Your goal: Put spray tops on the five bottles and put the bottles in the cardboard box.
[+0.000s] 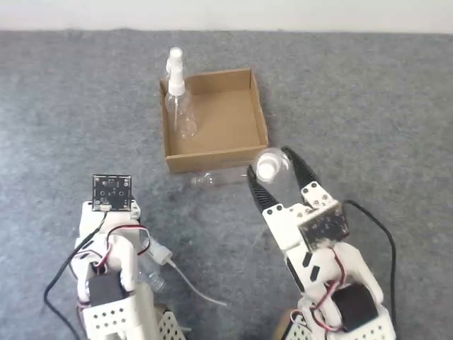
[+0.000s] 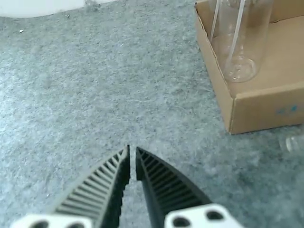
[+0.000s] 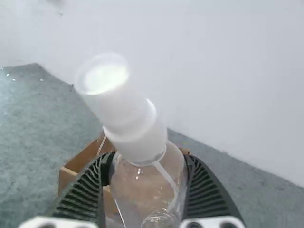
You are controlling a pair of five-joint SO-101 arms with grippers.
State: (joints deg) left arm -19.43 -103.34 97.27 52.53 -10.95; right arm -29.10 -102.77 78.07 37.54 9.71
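High view: a grey felt-covered table [image 1: 368, 92] carries an open cardboard box [image 1: 260, 113] near the middle of its far side. Two bottles with white spray tops lean inside the box against its left wall, the tops sticking up past the rim. A third clear bottle [image 1: 212, 178] lies on its side on the table, just in front of the box's near wall.

The right hand [image 1: 271, 168] hovers near the box's front right corner, pinching a fourth bottle [image 3: 142, 187] between its two black fingers [image 3: 83, 192]. From the right wrist view, this bottle stands up out of the grip, its white spray head and clear cap [image 3: 116, 102] tilted away from the hand, and the fingers press on the clear body just below the collar. A corner of the box shows behind it.

The left hand [image 2: 132, 159] is low over bare table, well apart from the box, its ribbed fingers pressed together with nothing between them.

Beside the left arm's base, a loose spray top [image 1: 161, 253] lies on the table with its thin tube trailing off to the right. Just beside it lies another clear bottle [image 1: 152, 281], partly hidden by the arm.
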